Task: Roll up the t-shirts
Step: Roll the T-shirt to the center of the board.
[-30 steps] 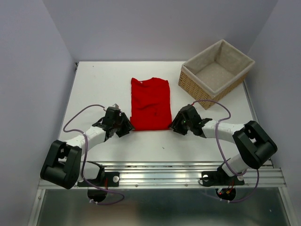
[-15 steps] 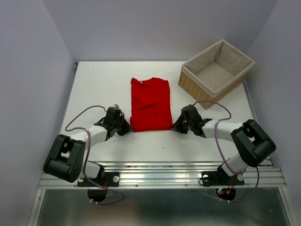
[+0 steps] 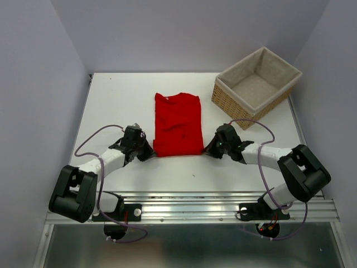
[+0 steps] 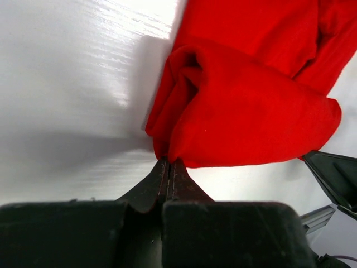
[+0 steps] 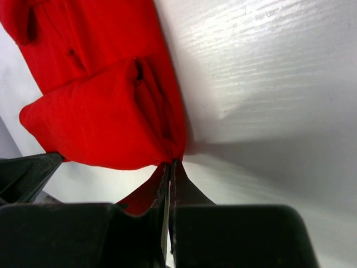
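Observation:
The red t-shirt (image 3: 178, 124) lies folded into a long strip on the white table, collar end far from the arms. My left gripper (image 3: 150, 154) is shut on the near left corner of the t-shirt (image 4: 245, 117), the cloth bunched up right at its fingertips (image 4: 167, 164). At the near right corner my right gripper (image 3: 206, 151) is shut on the t-shirt (image 5: 106, 117) the same way, with the hem puckered into its closed tips (image 5: 172, 163). Both grippers sit low on the table, facing each other across the hem.
A wicker basket (image 3: 256, 87) with a pale cloth lining stands at the back right, close to the t-shirt's far right corner. The table's metal front rail (image 3: 189, 206) runs just behind the arm bases. Grey walls close in on both sides.
Both grippers have closed from open onto the near corners of the t-shirt. The hem has drawn in and bunched slightly; the arms have barely shifted.

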Action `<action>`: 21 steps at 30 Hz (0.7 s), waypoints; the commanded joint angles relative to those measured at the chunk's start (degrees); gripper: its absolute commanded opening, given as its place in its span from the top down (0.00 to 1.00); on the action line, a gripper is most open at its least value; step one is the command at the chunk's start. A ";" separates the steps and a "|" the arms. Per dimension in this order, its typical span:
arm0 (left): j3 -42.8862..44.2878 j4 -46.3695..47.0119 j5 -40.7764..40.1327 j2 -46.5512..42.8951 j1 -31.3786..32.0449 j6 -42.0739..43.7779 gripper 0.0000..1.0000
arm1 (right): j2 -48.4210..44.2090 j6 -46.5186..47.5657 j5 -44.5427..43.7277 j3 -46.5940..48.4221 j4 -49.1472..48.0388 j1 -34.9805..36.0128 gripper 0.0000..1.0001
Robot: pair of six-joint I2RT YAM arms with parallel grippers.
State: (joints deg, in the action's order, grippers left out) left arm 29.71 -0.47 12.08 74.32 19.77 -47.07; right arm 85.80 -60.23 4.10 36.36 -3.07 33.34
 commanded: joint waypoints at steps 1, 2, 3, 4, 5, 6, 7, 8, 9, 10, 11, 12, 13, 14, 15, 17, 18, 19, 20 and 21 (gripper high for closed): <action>-0.44 -5.41 1.02 -5.32 -0.17 -0.04 1.00 | -3.44 0.81 1.97 -2.17 1.22 -0.38 0.99; -0.79 -5.94 1.28 -6.98 -0.17 -0.13 1.00 | -3.97 0.90 1.97 -2.60 1.57 -0.38 0.99; -1.67 -6.38 1.72 -7.78 -0.17 -0.30 1.00 | -5.02 0.81 2.14 -2.87 2.53 0.23 0.99; -2.11 -6.91 1.90 -8.66 -0.17 -0.65 1.00 | -5.46 0.73 2.23 -3.31 2.89 0.23 0.99; -2.38 -8.22 2.07 -10.24 -0.08 -0.74 1.00 | -6.08 0.55 2.23 -3.49 3.94 0.23 0.99; -2.82 -8.93 2.51 -11.04 -0.08 -0.92 1.00 | -7.30 0.11 2.49 -3.75 5.69 0.84 0.99; -2.99 -10.41 2.69 -11.83 -0.08 -1.09 1.00 | -7.92 -0.15 2.67 -4.27 6.14 1.46 0.99; -3.00 -11.21 2.69 -13.05 -0.17 -1.10 1.00 | -8.54 -0.76 2.67 -4.45 7.10 1.46 0.99; -2.82 -12.00 2.95 -13.50 -0.17 -1.18 1.00 | -9.15 -0.94 2.76 -4.63 7.46 1.46 0.99; -2.65 -12.88 2.95 -14.03 -0.17 -1.18 1.00 | -10.38 -1.12 2.84 -4.72 7.99 2.07 0.99; -2.30 -14.63 2.78 -14.55 -0.08 -1.18 1.00 | -10.91 -1.47 2.76 -4.89 8.34 2.08 0.99; -1.42 -15.69 2.60 -14.73 -0.08 -1.18 1.00 | -11.35 -1.56 2.67 -4.72 9.21 2.08 0.99; -0.89 -17.36 2.34 -14.82 -0.08 -1.01 1.00 | -12.14 -1.56 2.58 -4.54 9.75 2.08 0.99; -0.28 -18.07 2.08 -14.74 -0.17 -0.92 1.00 | -12.41 -1.56 2.49 -4.19 10.19 2.08 0.99; 0.95 -18.77 1.64 -14.56 -0.08 -0.92 1.00 | -12.67 -1.47 2.15 -3.41 11.06 2.08 0.99; 2.18 -20.18 1.55 -14.12 -0.17 -0.83 1.00 | -12.76 -1.30 1.79 -2.53 11.86 2.08 0.99; 3.49 -20.53 1.55 -13.42 -0.17 -1.09 1.00 | -12.50 -1.04 1.62 -1.39 12.47 2.08 0.99; 4.03 -20.71 1.55 -12.98 -0.17 -1.10 1.00 | -12.24 -0.86 1.61 -0.86 12.74 2.08 0.99; 4.64 -21.15 1.72 -12.54 -0.17 -1.27 1.00 | -11.97 -0.86 1.53 -0.24 13.09 2.08 0.99; 5.17 -21.33 1.81 -11.58 -0.26 -1.27 1.00 | -11.45 -0.60 1.44 0.29 13.35 2.08 0.99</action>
State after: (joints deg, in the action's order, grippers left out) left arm 31.14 -18.48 14.92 61.36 19.79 -48.38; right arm 74.26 -61.32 6.92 33.26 7.70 35.35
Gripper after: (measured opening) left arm 0.036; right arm 0.021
